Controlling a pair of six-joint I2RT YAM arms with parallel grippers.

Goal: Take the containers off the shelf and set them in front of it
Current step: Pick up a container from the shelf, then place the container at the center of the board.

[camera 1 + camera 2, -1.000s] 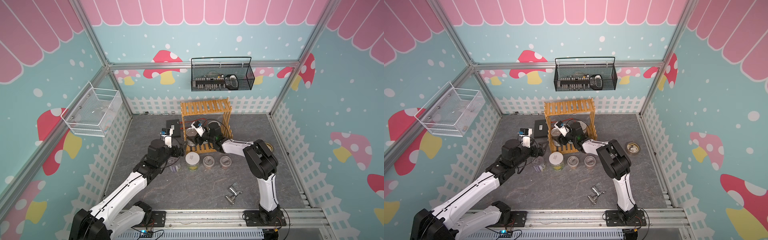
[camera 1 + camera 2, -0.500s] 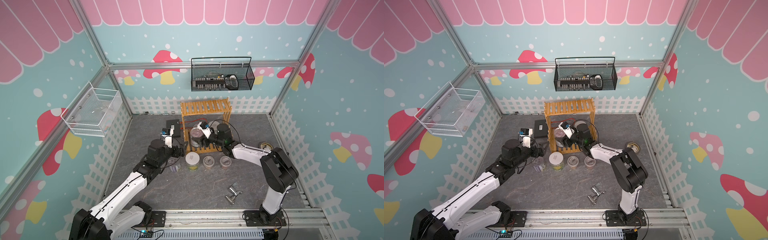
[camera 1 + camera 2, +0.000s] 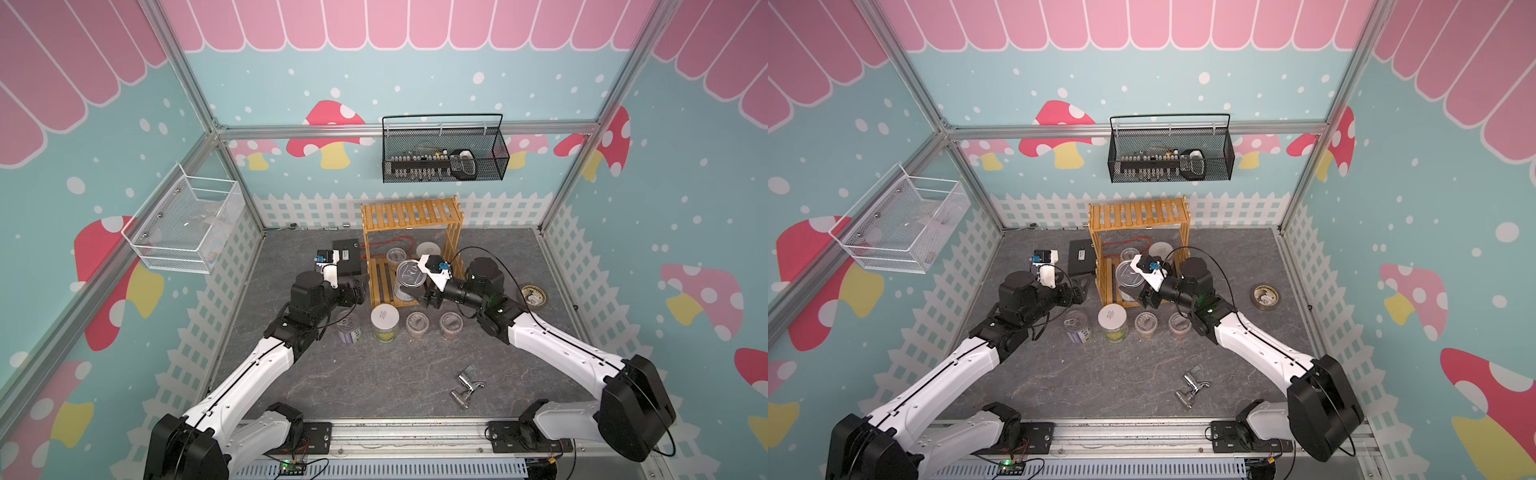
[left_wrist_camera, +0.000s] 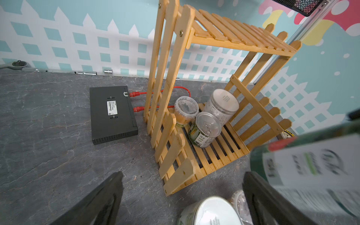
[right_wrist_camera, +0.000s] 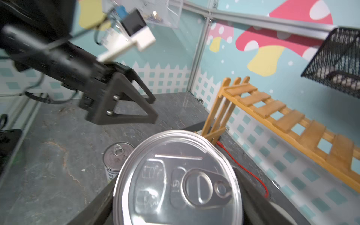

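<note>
Your right end effector [image 3: 415, 293], clamped on the big tin [image 3: 409, 274], has just pulled it to the shelf's [image 3: 411, 214] front edge (still airborne); your left end effector [image 3: 356, 291] hangs released, empty. Three containers [image 4: 204, 130] remain inside.

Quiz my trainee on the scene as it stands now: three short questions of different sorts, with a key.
1. In the left wrist view, how many containers stand on the lower tier of the shelf?
2. True or false: the left gripper is shut on a tin.
3. What does the right gripper hold?
A) nothing
B) a large silver pull-tab tin
C) the faucet

Key
1. Three: a clear cup, a white-lidded canister and a small tin.
2. False: it is open and holds nothing.
3. B, lifted clear of the floor in front of the shelf.
</note>
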